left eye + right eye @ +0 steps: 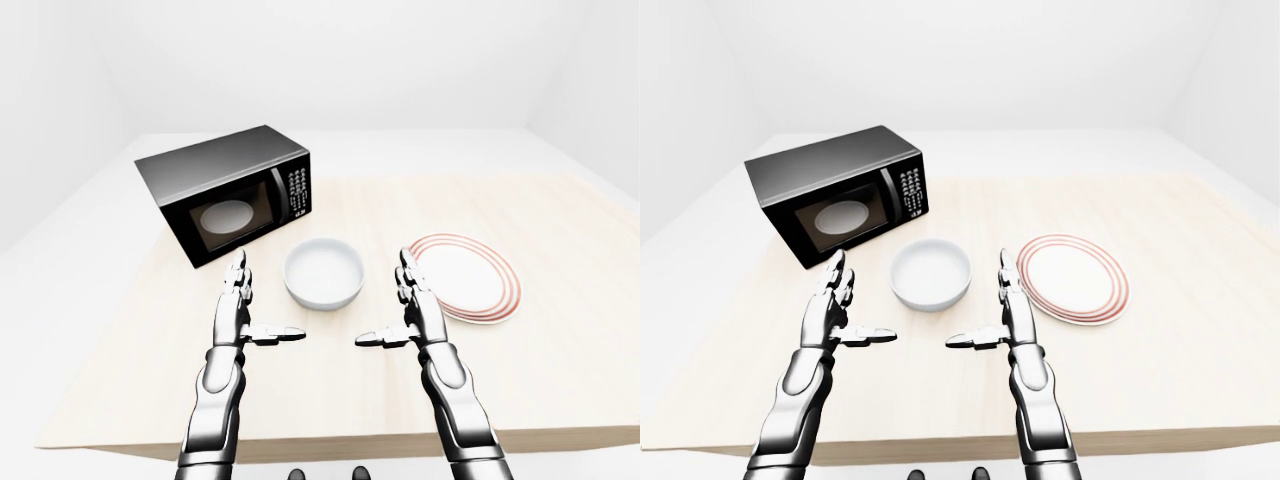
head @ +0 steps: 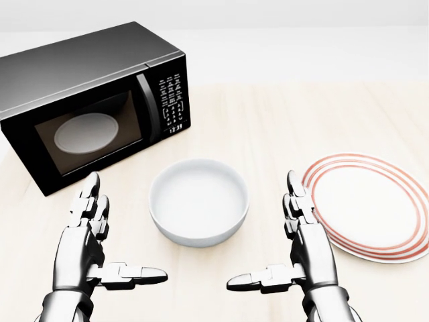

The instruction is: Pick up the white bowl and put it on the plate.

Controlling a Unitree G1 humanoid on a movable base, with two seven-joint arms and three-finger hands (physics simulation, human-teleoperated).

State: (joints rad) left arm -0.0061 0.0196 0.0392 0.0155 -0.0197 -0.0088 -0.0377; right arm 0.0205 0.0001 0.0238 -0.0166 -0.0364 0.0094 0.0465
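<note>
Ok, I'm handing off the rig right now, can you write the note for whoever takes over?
Left hand: open, empty, hovering over the table left of the white bowl, not touching it.
Right hand: open, empty, between the bowl and the plate, touching neither.
Bowl: upright on the table, below the microwave in the head view.
Plate: bare, right of the bowl.
Done: nothing yet; bowl not grasped.
Left: grasp the bowl, lift it, set it on the plate.

Three head cameras look down over the desk (image 1: 560, 380). The head view sits closest. Both eye views stand farther off, sharing the microwave (image 1: 835, 190), bowl (image 2: 198, 200) and plate (image 1: 1072, 278).
</note>
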